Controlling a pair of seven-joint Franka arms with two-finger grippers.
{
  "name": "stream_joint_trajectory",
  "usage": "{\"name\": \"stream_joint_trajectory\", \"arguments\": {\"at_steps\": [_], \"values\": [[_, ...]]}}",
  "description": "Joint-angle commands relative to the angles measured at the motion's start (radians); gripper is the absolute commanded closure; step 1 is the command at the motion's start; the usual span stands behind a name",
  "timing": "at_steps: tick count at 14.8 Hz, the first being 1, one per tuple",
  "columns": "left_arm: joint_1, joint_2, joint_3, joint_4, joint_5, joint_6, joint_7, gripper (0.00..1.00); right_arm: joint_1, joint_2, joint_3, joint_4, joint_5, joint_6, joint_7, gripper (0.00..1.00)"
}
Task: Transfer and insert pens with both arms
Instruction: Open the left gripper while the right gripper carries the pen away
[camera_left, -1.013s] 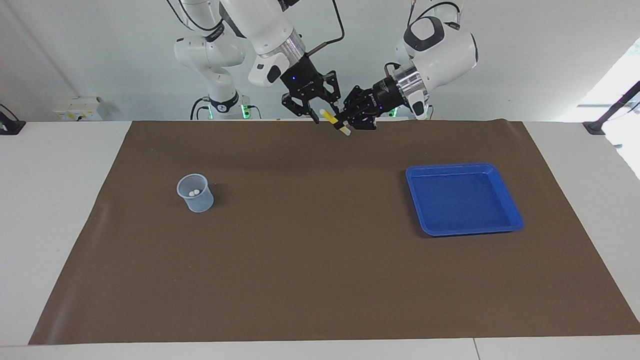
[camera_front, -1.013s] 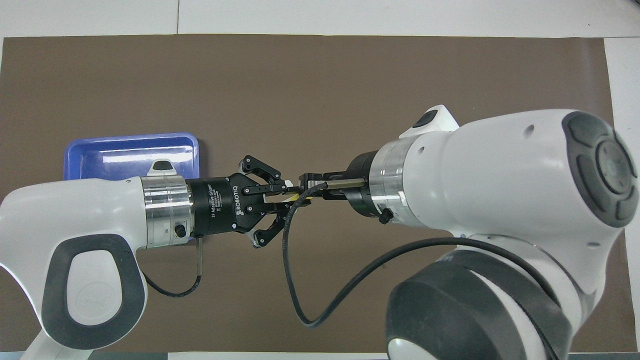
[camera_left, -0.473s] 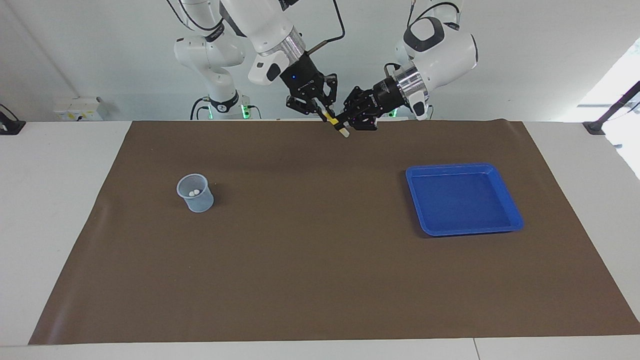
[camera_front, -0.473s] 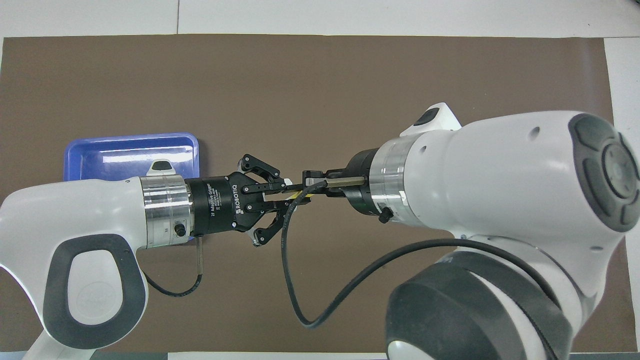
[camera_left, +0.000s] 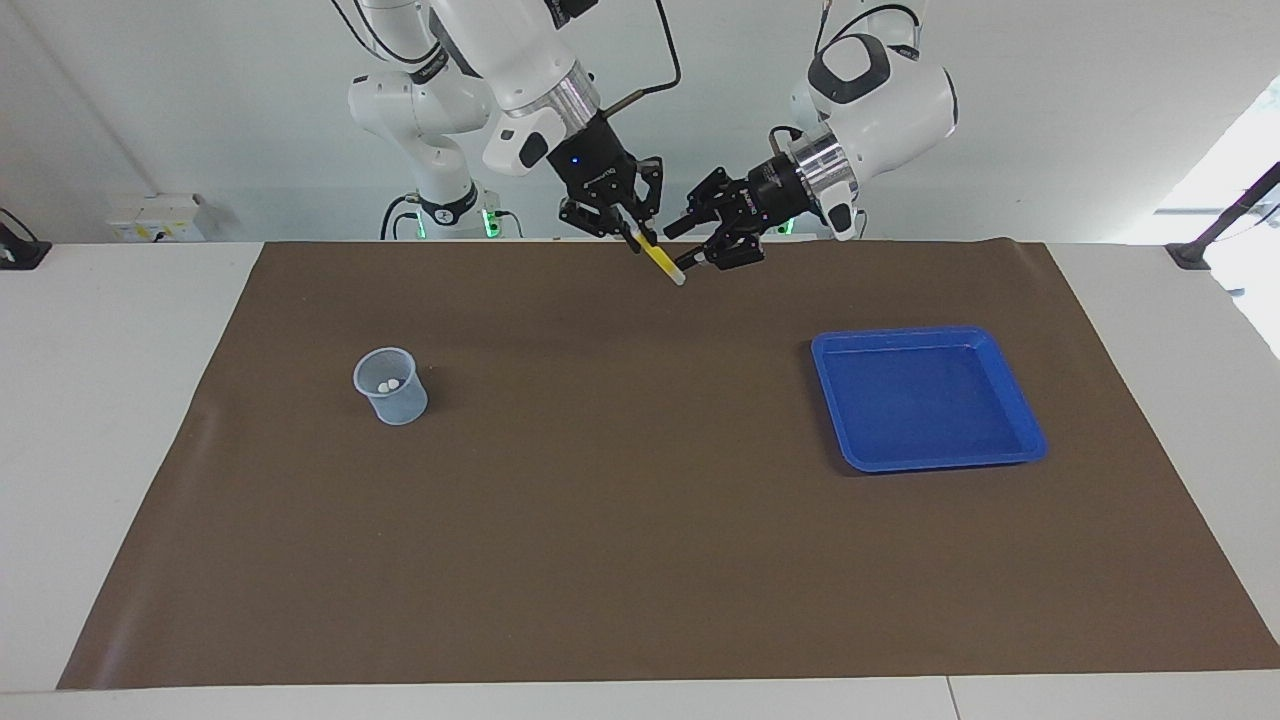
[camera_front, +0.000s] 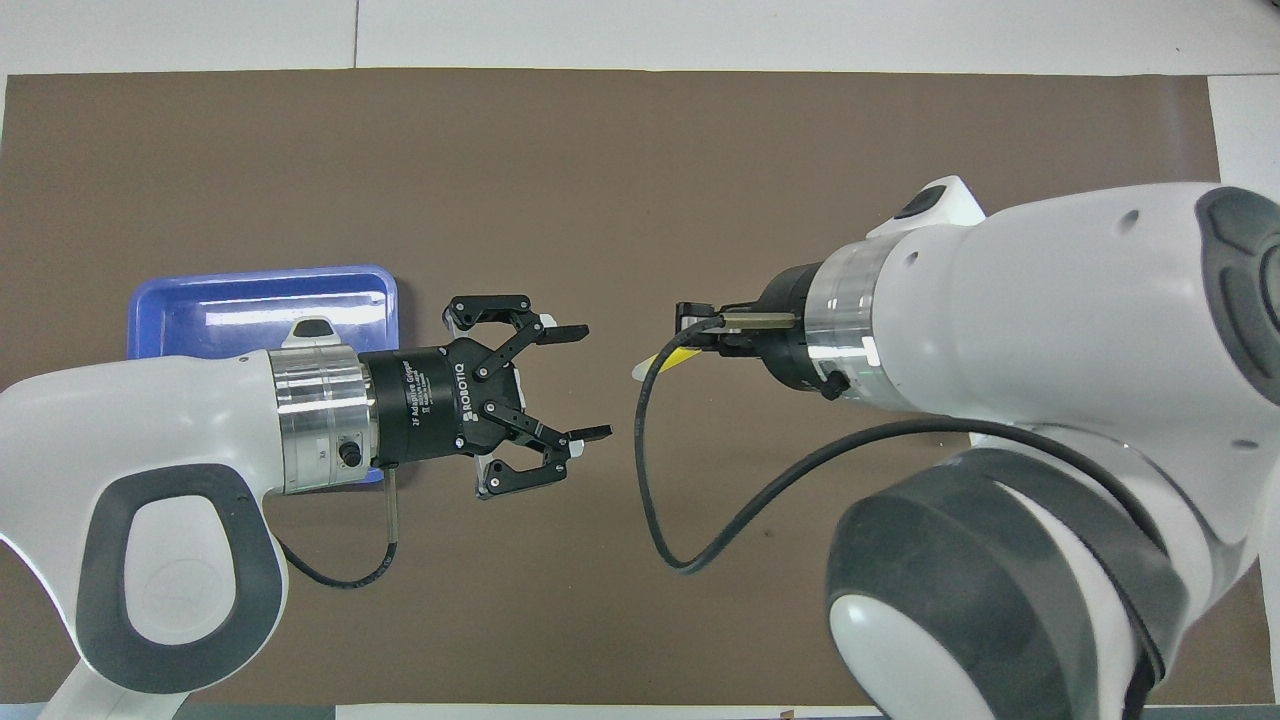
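Yellow pen (camera_left: 660, 263) hangs tilted high over the middle of the mat, clamped in the right gripper (camera_left: 632, 234). Left gripper (camera_front: 582, 381) — marked "ROBOTIQ 2F Adaptive Gripper" — has let go since a second ago, fingers wide, empty, drawn apart from the pen. Cup (camera_left: 390, 385) and tray (camera_left: 1020, 400) — unmoved.

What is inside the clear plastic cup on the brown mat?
In the clear cup two small whitish rounded tips show, side by side near its rim. What they belong to, lower in the cup, cannot be made out.
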Motion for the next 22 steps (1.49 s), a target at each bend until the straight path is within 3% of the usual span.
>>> {"name": "stream_joint_trajectory", "arguments": {"at_steps": [1, 3, 5, 7, 11, 14, 19, 22], "values": [[0.043, -0.036, 0.006, -0.042, 0.000, 0.002, -0.009, 0.00, -0.014, -0.053, -0.059, -0.101, -0.054, 0.003, -0.115, 1.00], [0.092, -0.032, 0.006, -0.037, 0.096, -0.030, -0.009, 0.00, -0.014, -0.078, -0.115, -0.161, -0.159, 0.014, -0.195, 1.00], [0.127, -0.022, 0.006, -0.016, 0.267, -0.098, -0.007, 0.00, -0.014, -0.095, -0.184, -0.204, -0.187, 0.014, -0.299, 1.00], [0.168, -0.022, 0.005, -0.014, 0.358, -0.130, -0.005, 0.00, -0.015, -0.115, -0.245, -0.249, -0.214, 0.014, -0.373, 1.00], [0.265, -0.019, 0.006, -0.014, 0.391, -0.116, 0.002, 0.00, -0.015, -0.171, -0.317, -0.367, -0.328, 0.023, -0.459, 1.00], [0.326, -0.013, 0.006, -0.008, 0.391, -0.116, 0.002, 0.00, -0.017, -0.201, -0.372, -0.442, -0.340, 0.057, -0.537, 1.00], [0.342, -0.001, 0.006, 0.030, 0.394, -0.058, 0.007, 0.00, -0.021, -0.190, -0.415, -0.484, -0.355, 0.115, -0.588, 1.00], [0.339, 0.007, 0.005, 0.032, 0.484, -0.038, 0.013, 0.00, -0.026, -0.175, -0.428, -0.487, -0.365, 0.137, -0.620, 1.00]]}}
